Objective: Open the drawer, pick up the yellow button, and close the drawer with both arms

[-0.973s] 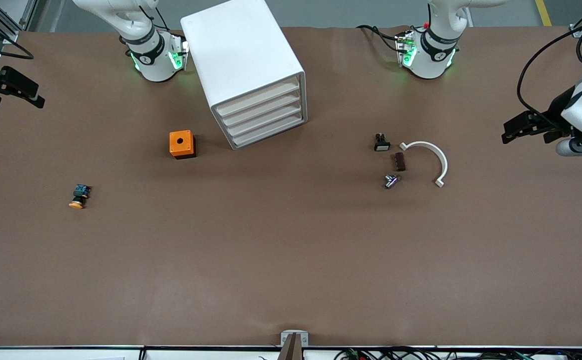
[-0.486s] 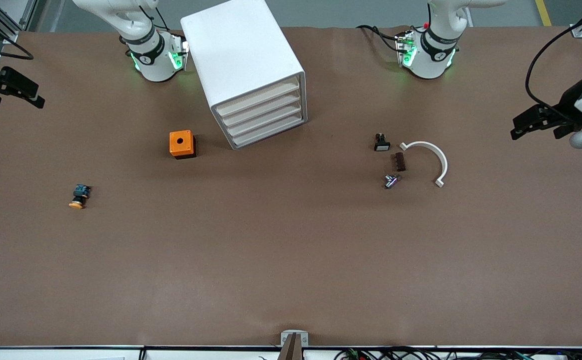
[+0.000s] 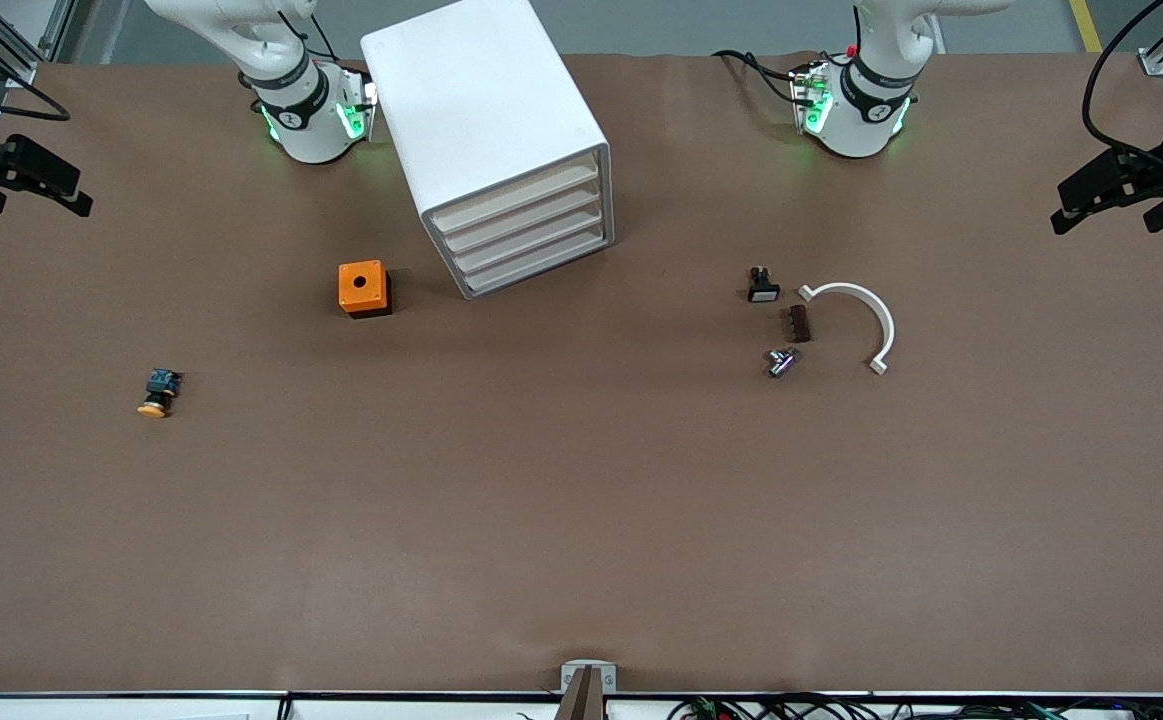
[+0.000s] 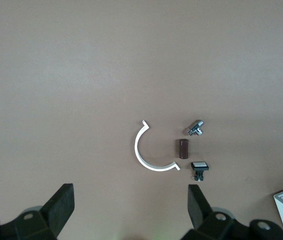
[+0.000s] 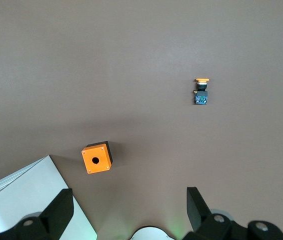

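Since a second ago, we see the left gripper (image 3: pixel 1111 202) has risen toward the table's left-arm edge; the right gripper (image 3: pixel 36 185) holds still. Both grippers' jaws stand spread, empty. The tiny orange-capped, black-bodied, blue-ended push button (image 3: pixel 156 392) lies on the brown table (image 3: pixel 581 520), well apart from the shut topmost white drawer (image 3: pixel 513 195).

Both arms are glossy white with rounded shells. Each base (image 3: pixel 307 110) (image 3: pixel 856 105) carries a black joint band with a small white round mark, and green lights glow at four and eight o'clock on it. Black cables run to a small connector block at the left arm's base. The right gripper (image 3: pixel 26 185) and left gripper (image 3: pixel 1116 195) are matte black, with blocky, wedge-shaped fingers (image 4: pixel 61 205) (image 5: pixel 61 210); round screw holes show on the black finger mounts.
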`<state>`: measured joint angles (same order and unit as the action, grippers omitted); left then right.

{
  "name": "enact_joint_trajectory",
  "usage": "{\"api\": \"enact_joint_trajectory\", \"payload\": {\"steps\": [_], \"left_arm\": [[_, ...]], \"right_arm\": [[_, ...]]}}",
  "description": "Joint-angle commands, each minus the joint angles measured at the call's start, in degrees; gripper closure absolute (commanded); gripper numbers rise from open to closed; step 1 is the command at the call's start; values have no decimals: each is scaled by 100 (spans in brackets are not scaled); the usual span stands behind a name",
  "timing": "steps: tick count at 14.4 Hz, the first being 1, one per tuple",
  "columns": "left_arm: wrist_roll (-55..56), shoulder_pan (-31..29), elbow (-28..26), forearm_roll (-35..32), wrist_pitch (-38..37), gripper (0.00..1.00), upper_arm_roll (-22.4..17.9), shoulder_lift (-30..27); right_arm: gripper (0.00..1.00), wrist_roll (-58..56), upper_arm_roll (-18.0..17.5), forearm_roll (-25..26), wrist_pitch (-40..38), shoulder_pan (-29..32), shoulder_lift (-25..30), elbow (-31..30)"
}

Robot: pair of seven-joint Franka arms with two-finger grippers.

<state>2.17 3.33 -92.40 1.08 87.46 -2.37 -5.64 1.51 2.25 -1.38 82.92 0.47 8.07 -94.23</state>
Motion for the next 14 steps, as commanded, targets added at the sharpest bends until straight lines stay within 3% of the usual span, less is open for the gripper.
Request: {"api": "enact_joint_trajectory", "payload": {"steps": [1, 14], "left_arm": [[-77, 54, 29, -143, -80, 0, -9, 2], [-85, 80, 29, -125, -98, 0, -9, 72]], "right_arm": [[0, -10, -5, 24, -22, -56, 72, -78], [0, -10, 4, 50, 14, -3, 63, -78]]}}
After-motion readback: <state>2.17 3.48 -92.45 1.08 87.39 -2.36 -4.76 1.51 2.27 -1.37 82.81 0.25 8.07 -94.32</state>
